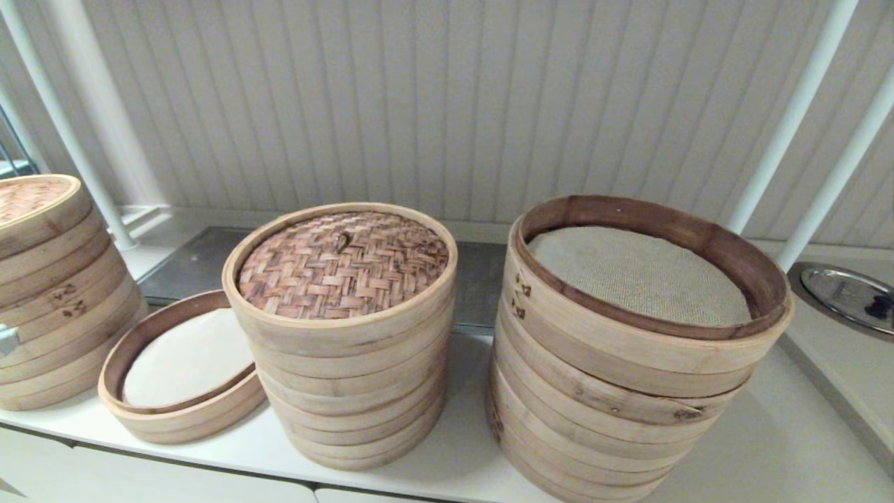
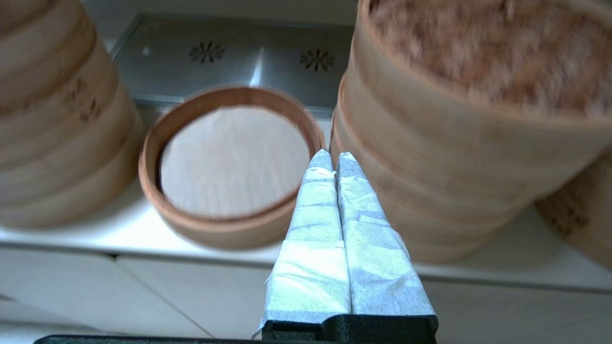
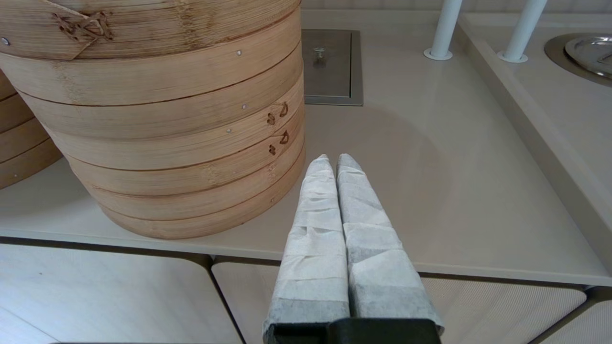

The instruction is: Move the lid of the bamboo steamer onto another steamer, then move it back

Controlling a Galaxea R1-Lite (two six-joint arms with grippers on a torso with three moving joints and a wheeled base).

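The bamboo steamer lid (image 1: 342,264), reddish-brown woven with a small centre loop, rests on the tall middle stack (image 1: 349,391); its top also shows in the left wrist view (image 2: 487,52). To that stack's left sits the shallow single-tier steamer ring (image 1: 183,398) with white liner (image 2: 232,157). My left gripper (image 2: 333,156) is shut and empty, held off the counter's front edge between the ring and the tall stack. My right gripper (image 3: 333,160) is shut and empty, low beside the wide stack (image 3: 158,119). Only my left gripper's tip shows in the head view.
A wide stack with beige cloth liner (image 1: 628,370) stands at right. Another stack with a paler lid (image 1: 49,293) stands at far left. White posts (image 3: 444,28) and a round metal dish (image 1: 848,297) lie at right. A metal plate (image 2: 229,57) lies behind.
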